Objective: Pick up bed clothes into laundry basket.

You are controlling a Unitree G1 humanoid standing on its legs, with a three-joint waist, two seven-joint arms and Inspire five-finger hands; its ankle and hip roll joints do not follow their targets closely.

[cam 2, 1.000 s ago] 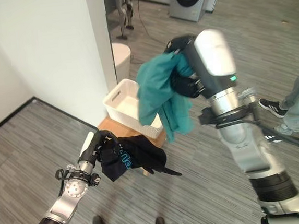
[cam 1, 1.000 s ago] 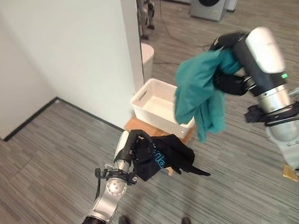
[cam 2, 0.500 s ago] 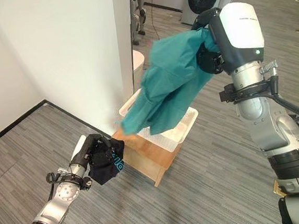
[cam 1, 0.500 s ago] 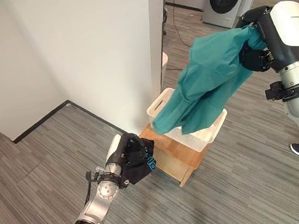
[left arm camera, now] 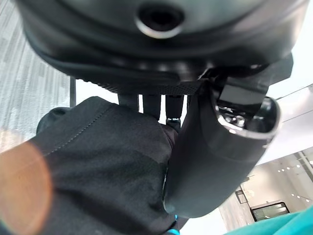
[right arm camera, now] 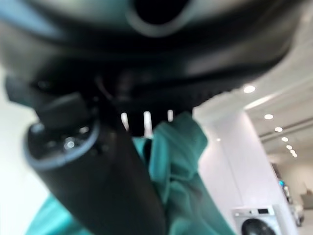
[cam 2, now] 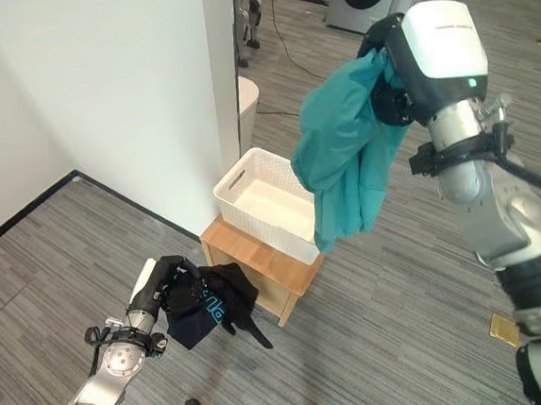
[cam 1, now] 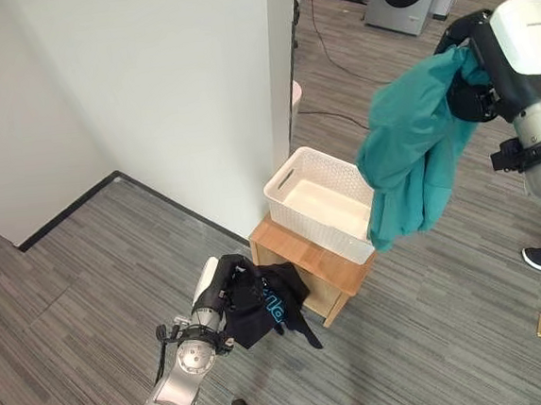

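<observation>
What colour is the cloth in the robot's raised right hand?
Teal green garment, held by the right hand; clearest in the left eye view.

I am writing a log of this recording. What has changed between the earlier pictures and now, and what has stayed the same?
The camera has shifted, so the scene sits differently. The teal garment, spread over the white laundry basket half a second ago, now hangs gathered beside its right edge, still gripped by the right hand. The left hand keeps holding the black garment low beside the wooden stool. Nothing was released.
</observation>
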